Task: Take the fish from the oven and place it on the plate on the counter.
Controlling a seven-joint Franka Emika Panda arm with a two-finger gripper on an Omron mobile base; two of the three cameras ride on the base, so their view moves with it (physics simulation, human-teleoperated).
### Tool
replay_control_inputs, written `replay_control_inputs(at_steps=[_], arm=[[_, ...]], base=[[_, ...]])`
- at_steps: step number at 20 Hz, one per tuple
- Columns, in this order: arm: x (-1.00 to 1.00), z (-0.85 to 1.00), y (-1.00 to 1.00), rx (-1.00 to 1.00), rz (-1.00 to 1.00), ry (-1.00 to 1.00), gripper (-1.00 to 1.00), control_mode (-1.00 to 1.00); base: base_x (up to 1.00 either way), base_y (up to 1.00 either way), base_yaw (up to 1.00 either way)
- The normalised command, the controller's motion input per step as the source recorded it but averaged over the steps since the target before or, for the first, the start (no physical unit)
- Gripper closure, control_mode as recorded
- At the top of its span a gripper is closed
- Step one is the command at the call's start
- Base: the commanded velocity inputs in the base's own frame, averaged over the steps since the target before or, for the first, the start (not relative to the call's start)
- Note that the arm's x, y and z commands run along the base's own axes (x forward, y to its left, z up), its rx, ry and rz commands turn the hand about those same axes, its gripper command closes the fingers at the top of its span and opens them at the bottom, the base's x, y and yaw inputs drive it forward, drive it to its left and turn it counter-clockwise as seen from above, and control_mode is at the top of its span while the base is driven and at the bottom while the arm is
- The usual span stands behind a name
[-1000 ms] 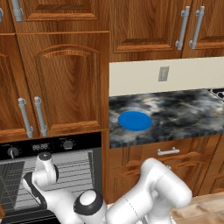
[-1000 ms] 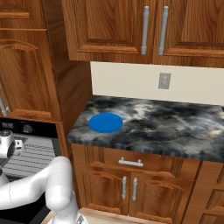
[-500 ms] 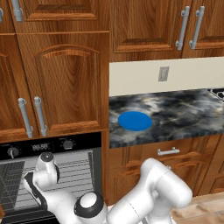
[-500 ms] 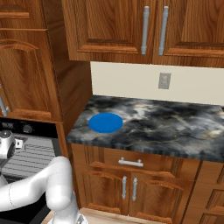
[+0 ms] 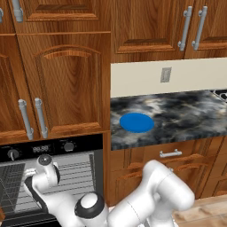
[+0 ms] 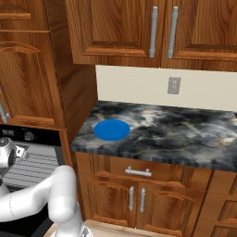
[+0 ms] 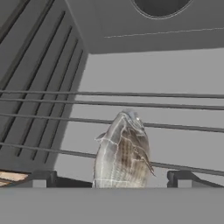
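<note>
One small grey-silver fish (image 7: 123,151) lies on the wire rack (image 7: 175,103) inside the black built-in oven (image 5: 26,150), door open. Two-finger gripper (image 7: 107,179) is reaching into the cavity, jaws spread wide, one dark fingertip either side of the fish, not clamped. One flat round bright blue plate (image 5: 137,122) sits bare on the dark marbled stone counter (image 5: 186,115), right of the oven, near the front edge. One grey wall outlet (image 5: 165,75) above the counter.

Glossy scaly fish (image 7: 122,153) on thin metal oven (image 5: 53,177) rack (image 7: 175,127).
</note>
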Motion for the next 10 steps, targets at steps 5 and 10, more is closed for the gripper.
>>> replay_control_inputs(at_steps=[5,10], arm=[[0.12,-0.12,0.0,0.0,-0.25,0.0,-1.0,-1.0],[0.0,-0.44,0.0,0.0,-0.2,0.0,-1.0,-1.0]], base=[[0.0,0.0,0.0],[0.0,0.0,0.0]])
